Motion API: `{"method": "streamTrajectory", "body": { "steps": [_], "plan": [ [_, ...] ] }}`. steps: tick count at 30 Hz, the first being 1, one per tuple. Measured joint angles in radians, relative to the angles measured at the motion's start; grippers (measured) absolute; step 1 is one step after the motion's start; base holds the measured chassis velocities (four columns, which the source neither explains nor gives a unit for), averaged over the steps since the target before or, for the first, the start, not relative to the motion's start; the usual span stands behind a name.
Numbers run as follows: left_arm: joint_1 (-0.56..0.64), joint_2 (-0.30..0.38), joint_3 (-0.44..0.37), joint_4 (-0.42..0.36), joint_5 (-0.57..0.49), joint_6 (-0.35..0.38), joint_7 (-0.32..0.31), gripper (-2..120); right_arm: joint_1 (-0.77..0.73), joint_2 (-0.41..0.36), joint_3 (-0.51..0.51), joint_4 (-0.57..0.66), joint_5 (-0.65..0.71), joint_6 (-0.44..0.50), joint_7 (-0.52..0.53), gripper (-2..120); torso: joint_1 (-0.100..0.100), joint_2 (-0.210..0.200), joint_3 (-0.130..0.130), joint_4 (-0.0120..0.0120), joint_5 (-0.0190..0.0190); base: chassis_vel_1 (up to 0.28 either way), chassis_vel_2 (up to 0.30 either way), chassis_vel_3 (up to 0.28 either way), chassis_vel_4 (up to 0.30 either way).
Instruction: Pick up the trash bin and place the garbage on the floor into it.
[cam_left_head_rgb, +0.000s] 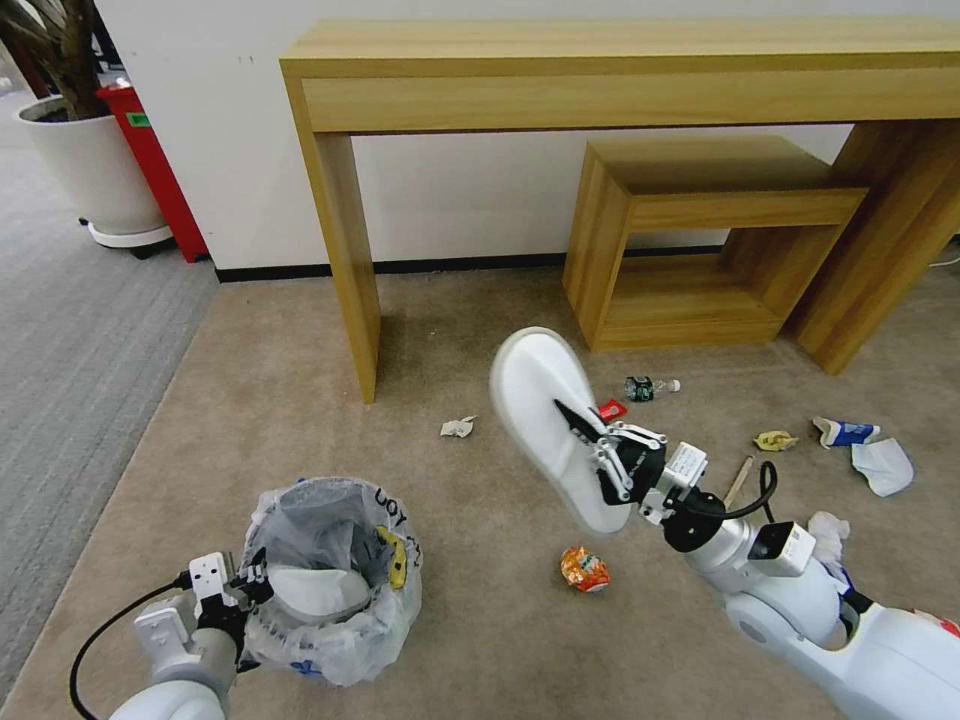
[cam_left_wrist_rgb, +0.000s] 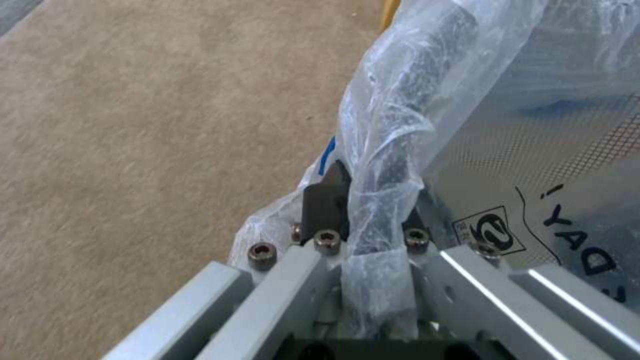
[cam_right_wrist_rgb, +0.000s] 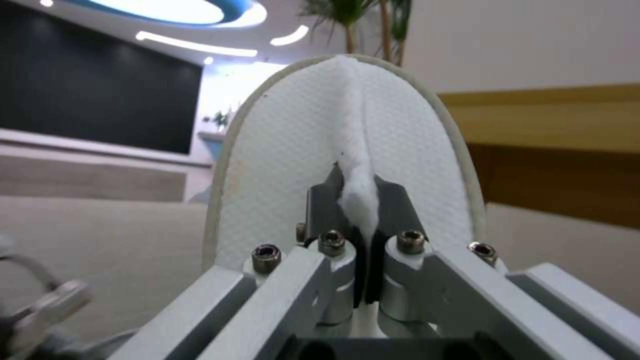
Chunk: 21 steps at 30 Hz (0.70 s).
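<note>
**Bin held, slipper lifted**

Your left gripper (cam_left_head_rgb: 250, 580) is clamped on the rim of the trash bin (cam_left_head_rgb: 335, 580), low on the beige floor (cam_left_head_rgb: 300, 400); a white slipper and a yellow wrapper (cam_left_head_rgb: 396, 556) lie inside. Your right gripper (cam_left_head_rgb: 590, 437) pinches the second slipper (cam_left_head_rgb: 545, 420), raised above the carpet, right of the bin.

It looks like an office lobby: beige floor (cam_left_head_rgb: 300, 400) carpet beside grey ribbed carpet (cam_left_head_rgb: 70, 330), a wooden console table (cam_left_head_rgb: 620, 70), a potted plant (cam_left_head_rgb: 80, 150), and recessed ceiling lights (cam_right_wrist_rgb: 193, 46).
</note>
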Motion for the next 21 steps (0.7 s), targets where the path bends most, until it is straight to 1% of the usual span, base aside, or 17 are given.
{"method": "streamTrajectory", "body": {
  "steps": [3,4,7,8,11,12,14,15,17,18,21],
  "plan": [
    [-0.004,0.015,-0.002,-0.017,-0.026,0.019,-0.010,0,0.039,-0.034,-0.054,-0.023,-0.005,0.001,-0.004,0,0.000,0.000,0.000,0.0005,0.0004,0.000,0.000,0.000,0.000],
    [-0.004,0.015,-0.002,-0.017,-0.026,0.019,-0.010,0,0.039,-0.034,-0.054,-0.023,-0.005,0.001,-0.004,0,0.000,0.000,0.000,0.0005,0.0004,0.000,0.000,0.000,0.000],
    [-0.004,0.037,-0.008,-0.042,-0.061,0.046,-0.024,0,0.097,-0.039,-0.118,-0.038,0.015,-0.002,0.000,0,0.000,0.000,0.000,0.0005,0.0003,0.000,0.000,0.000,0.000],
    [-0.004,0.037,-0.008,-0.042,-0.061,0.046,-0.024,0,0.097,-0.039,-0.118,-0.038,0.015,-0.002,0.000,0,0.000,0.000,0.000,0.0005,0.0003,0.000,0.000,0.000,0.000],
    [0.009,0.059,-0.013,-0.082,-0.098,0.072,-0.038,0,0.190,-0.024,-0.210,-0.058,0.028,-0.004,0.004,0,0.000,0.000,0.000,0.0005,0.0007,0.000,0.000,0.000,0.000],
    [0.009,0.059,-0.013,-0.082,-0.098,0.072,-0.038,0,0.190,-0.024,-0.210,-0.058,0.028,-0.004,0.004,0,0.000,0.000,0.000,0.0005,0.0007,0.000,0.000,0.000,0.000],
    [0.026,0.069,-0.016,-0.114,-0.112,0.083,-0.042,0,0.286,-0.004,-0.288,-0.060,0.047,-0.010,0.010,0,0.000,0.000,0.000,0.0004,0.0004,0.000,0.000,0.000,0.000],
    [0.026,0.069,-0.016,-0.114,-0.112,0.083,-0.042,0,0.286,-0.004,-0.288,-0.060,0.047,-0.010,0.010,0,0.000,0.000,0.000,0.0004,0.0004,0.000,0.000,0.000,0.000],
    [0.043,0.077,-0.024,-0.143,-0.119,0.089,-0.043,0,0.416,0.037,-0.394,-0.067,0.062,-0.011,0.030,0,0.000,0.000,0.000,0.0007,0.0002,0.000,0.000,0.000,0.000],
    [0.043,0.077,-0.024,-0.143,-0.119,0.089,-0.043,0,0.416,0.037,-0.394,-0.067,0.062,-0.011,0.030,0,0.000,0.000,0.000,0.0007,0.0002,0.000,0.000,0.000,0.000],
    [0.059,0.077,-0.030,-0.158,-0.119,0.090,-0.044,0,0.514,0.095,-0.485,-0.081,0.070,-0.012,0.056,0,0.000,0.000,0.000,0.0008,0.0003,0.000,0.000,0.000,0.000]
  ]
}}
